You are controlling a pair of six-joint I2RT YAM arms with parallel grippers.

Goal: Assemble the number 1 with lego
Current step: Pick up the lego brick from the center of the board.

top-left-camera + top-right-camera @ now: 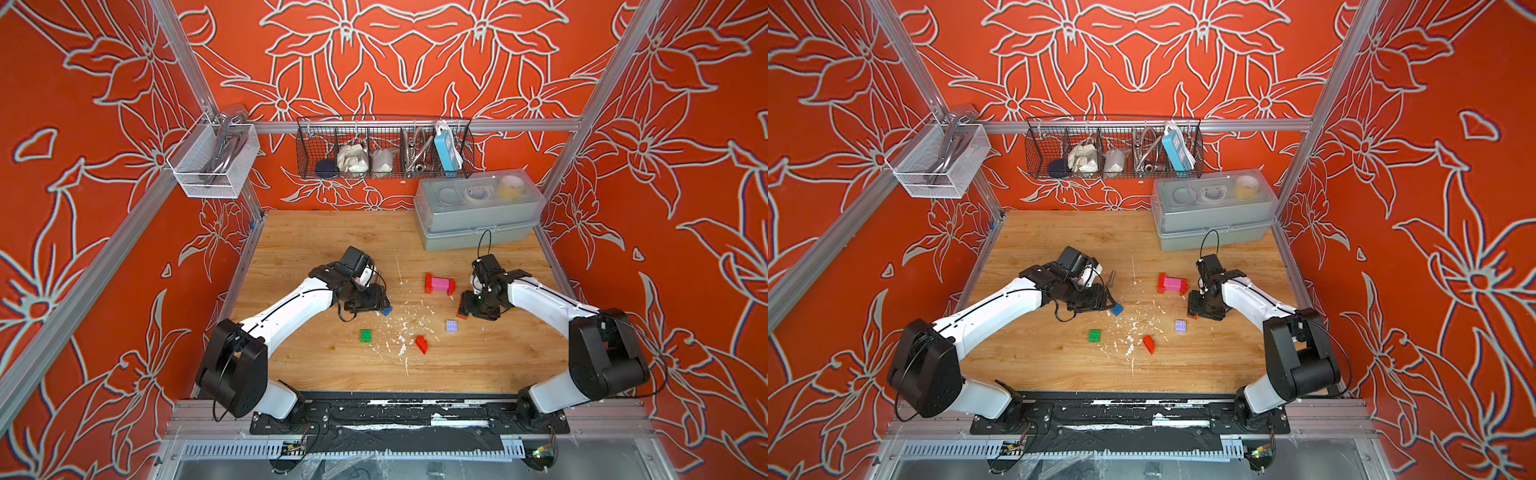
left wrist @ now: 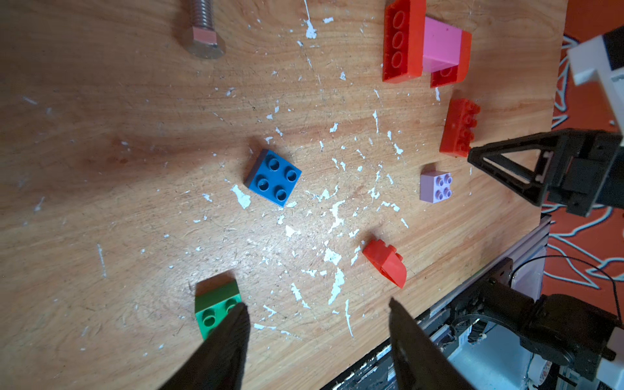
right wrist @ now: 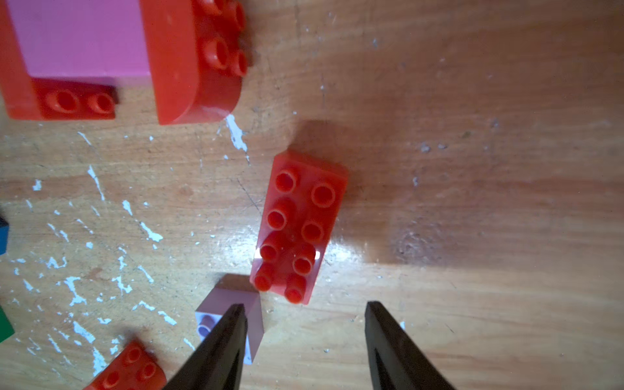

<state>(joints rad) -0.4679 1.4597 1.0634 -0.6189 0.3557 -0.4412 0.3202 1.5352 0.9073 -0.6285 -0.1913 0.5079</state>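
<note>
Lego lies loose on the wooden table. A joined piece of red bricks round a pink one [image 1: 439,284] [image 2: 435,44] [image 3: 84,44] rests on its side. A blue brick [image 1: 387,311] [image 2: 273,178] pokes out beside my left gripper [image 1: 380,301] [image 2: 316,304], which hovers open and empty. A green brick [image 1: 366,335] [image 2: 216,309] sits by one left fingertip. My right gripper [image 1: 471,309] [image 3: 304,304] is open and empty just above a long red brick [image 3: 300,223] [image 2: 459,128]. A lilac brick [image 1: 452,326] [image 3: 233,297] and a sloped red brick [image 1: 421,344] [image 2: 386,261] lie nearer the front.
A grey bolt [image 2: 204,30] [image 1: 1111,277] lies beyond the left gripper. A grey lidded box [image 1: 478,216] stands at the back right. A wire basket [image 1: 384,149] and a white mesh basket [image 1: 214,162] hang on the rails. White flecks dot the table's middle.
</note>
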